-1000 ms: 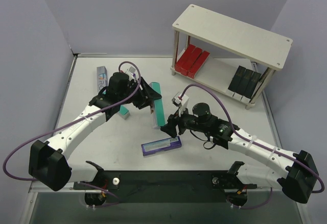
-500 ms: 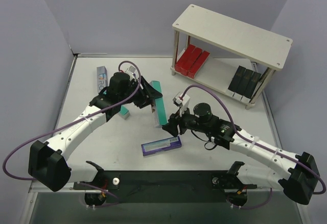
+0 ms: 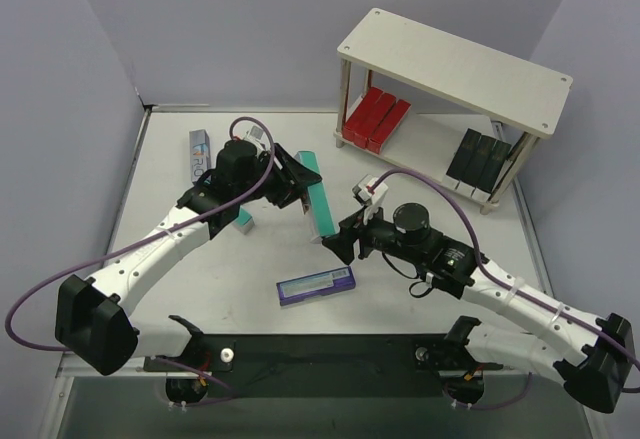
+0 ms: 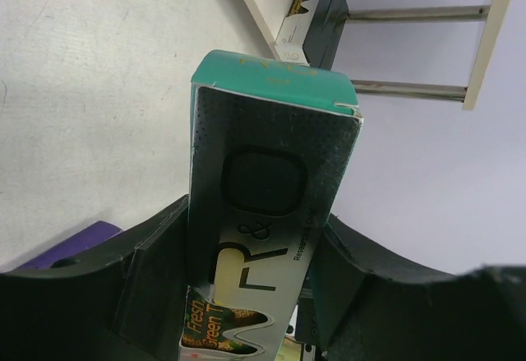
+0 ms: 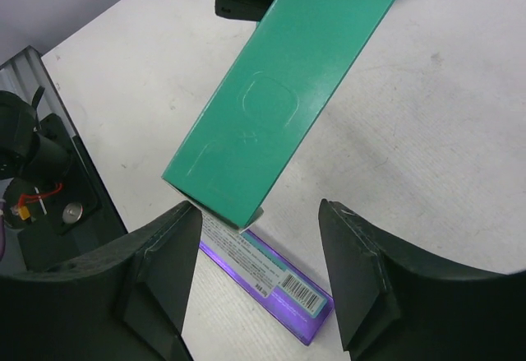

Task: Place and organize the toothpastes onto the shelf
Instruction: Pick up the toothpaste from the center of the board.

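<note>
Left gripper clamped on teal toothpaste carton, off the table, free end pointing out ahead of me at right gripper. Right jaws spread around that end, no contact. Looks like a handover: shelf sits on the right arm's side.

The left gripper gripped a teal toothpaste carton by its far part, near the middle of the table. The right gripper sat at the carton's near end; contact could not be told. A purple carton lay nearer, just beside it. A silver-faced carton lay far left, and a second teal carton showed under the left arm. On the shelf, far right, the lower board carried red cartons at its left and black cartons at its right.
</note>
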You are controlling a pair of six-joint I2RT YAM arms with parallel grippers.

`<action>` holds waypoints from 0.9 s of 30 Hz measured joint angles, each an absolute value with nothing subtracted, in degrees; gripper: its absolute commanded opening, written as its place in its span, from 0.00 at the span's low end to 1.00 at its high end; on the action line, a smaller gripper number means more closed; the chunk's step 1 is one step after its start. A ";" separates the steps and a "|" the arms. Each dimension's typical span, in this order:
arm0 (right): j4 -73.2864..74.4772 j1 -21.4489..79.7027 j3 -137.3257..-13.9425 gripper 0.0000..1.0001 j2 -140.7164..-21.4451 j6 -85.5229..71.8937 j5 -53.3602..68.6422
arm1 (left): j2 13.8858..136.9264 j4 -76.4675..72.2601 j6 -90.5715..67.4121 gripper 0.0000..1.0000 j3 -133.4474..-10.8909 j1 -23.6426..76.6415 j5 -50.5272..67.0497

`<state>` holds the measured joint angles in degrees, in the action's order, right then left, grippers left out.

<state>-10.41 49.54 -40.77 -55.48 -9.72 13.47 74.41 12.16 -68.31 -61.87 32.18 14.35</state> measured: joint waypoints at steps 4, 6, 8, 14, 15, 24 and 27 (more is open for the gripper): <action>-10.04 49.54 -41.25 0.64 -53.60 -9.96 12.32 | 74.48 11.64 -70.22 0.63 -61.87 32.34 13.34; -10.15 49.54 -41.39 0.64 -53.08 -10.00 11.77 | 74.72 10.83 -71.13 0.63 -61.87 32.34 13.26; -10.13 49.54 -41.39 0.64 -53.01 -9.98 11.33 | 75.18 9.80 -71.99 0.63 -61.89 32.34 13.30; -10.07 49.54 -41.47 0.68 -53.10 -9.98 11.31 | 76.42 8.08 -74.70 0.63 -61.91 32.49 13.52; -10.04 49.54 -41.47 0.68 -53.04 -9.98 11.25 | 76.44 7.81 -75.02 0.63 -61.91 32.49 13.54; -10.50 49.58 -41.76 0.72 -52.90 -11.07 10.15 | 76.86 4.23 -78.67 0.63 -61.91 32.53 13.76; -11.53 49.87 -41.78 0.72 -53.10 -11.73 9.37 | 76.86 2.57 -79.68 0.64 -61.91 32.56 13.82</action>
